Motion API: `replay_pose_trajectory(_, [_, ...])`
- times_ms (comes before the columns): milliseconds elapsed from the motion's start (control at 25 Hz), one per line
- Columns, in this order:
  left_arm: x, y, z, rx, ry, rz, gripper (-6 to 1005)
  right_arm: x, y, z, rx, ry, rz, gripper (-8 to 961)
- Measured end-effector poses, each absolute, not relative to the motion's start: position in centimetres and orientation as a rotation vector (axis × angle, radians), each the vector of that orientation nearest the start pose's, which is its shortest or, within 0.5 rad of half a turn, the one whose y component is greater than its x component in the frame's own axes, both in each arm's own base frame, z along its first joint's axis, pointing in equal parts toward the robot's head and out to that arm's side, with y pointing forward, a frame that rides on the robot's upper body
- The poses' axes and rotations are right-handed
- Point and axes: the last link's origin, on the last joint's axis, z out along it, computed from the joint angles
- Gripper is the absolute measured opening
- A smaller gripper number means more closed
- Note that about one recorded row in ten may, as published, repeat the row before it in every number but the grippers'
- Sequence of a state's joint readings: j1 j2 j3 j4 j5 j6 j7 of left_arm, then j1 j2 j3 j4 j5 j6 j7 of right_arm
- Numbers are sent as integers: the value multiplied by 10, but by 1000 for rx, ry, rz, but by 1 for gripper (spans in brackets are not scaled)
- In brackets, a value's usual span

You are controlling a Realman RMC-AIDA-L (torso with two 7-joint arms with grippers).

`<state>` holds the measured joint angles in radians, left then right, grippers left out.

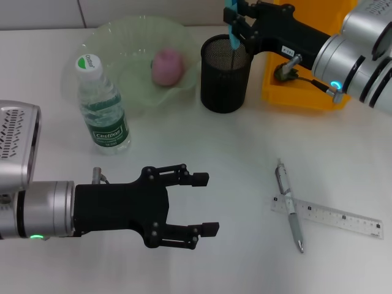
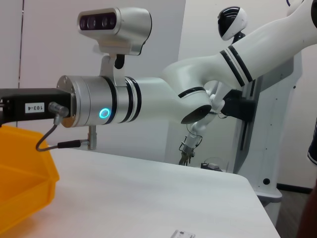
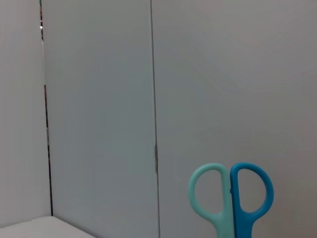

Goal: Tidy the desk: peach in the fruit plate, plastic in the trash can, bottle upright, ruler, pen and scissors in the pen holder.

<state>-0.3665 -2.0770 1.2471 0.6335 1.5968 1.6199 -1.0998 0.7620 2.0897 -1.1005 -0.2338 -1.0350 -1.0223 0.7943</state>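
Note:
My right gripper (image 1: pixel 236 26) is shut on the blue scissors (image 1: pixel 233 27) at the back, holding them upright with the blades dipping into the black mesh pen holder (image 1: pixel 224 76). Their teal and blue handles (image 3: pixel 231 198) show in the right wrist view. The pink peach (image 1: pixel 166 66) lies in the green fruit plate (image 1: pixel 116 43). The water bottle (image 1: pixel 101 109) stands upright beside the plate. A silver pen (image 1: pixel 290 205) lies across the clear ruler (image 1: pixel 331 216) at the front right. My left gripper (image 1: pixel 206 204) hovers open over the front left, holding nothing. Plastic is in view.
A yellow bin (image 1: pixel 294 86) stands behind my right arm, right of the pen holder; its corner (image 2: pixel 22 183) also shows in the left wrist view, with the right arm above it. Bare table lies between my left gripper and the pen.

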Motion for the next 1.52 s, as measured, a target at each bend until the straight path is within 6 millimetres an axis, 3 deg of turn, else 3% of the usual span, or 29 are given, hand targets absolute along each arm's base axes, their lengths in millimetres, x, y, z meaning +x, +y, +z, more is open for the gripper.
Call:
replay_pose_trajectory(560, [-244,260,-50,-2964,-250,-908,829,208,411,-53,-2273,413,802,221])
replay_pose_trajectory(640, [-245,260,-50,-2962,-245,-908,829,209,408,-51,-2272,407,829,419])
replay_pose_trajectory(680, [-245,259,-50,-2961,-243,-912,829,209,405,-49,-2267,401,855,424])
replay_pose_trajectory(880, [-245,259,-47,-2955,-241,-930,829,210,388,-16,-2198,415,1096,447])
replay_pose_trajectory(1000, [-246,257,-44,-2948,-241,-936,829,208,380,14,-2199,475,1214,575])
replay_pose_trajectory(1120, [-246,254,-42,-2952,-240,-957,829,199,367,45,-2301,587,1219,688])
replay_pose_trajectory(1240, [-246,253,-41,-2952,-241,-971,829,187,356,72,-2436,668,1032,773])
replay_pose_trajectory(1360, [-247,251,-40,-2952,-247,-976,829,174,345,94,-2600,735,630,829])
replay_pose_trajectory(1520, [-248,251,-40,-2951,-253,-976,829,167,337,98,-2756,764,226,827])
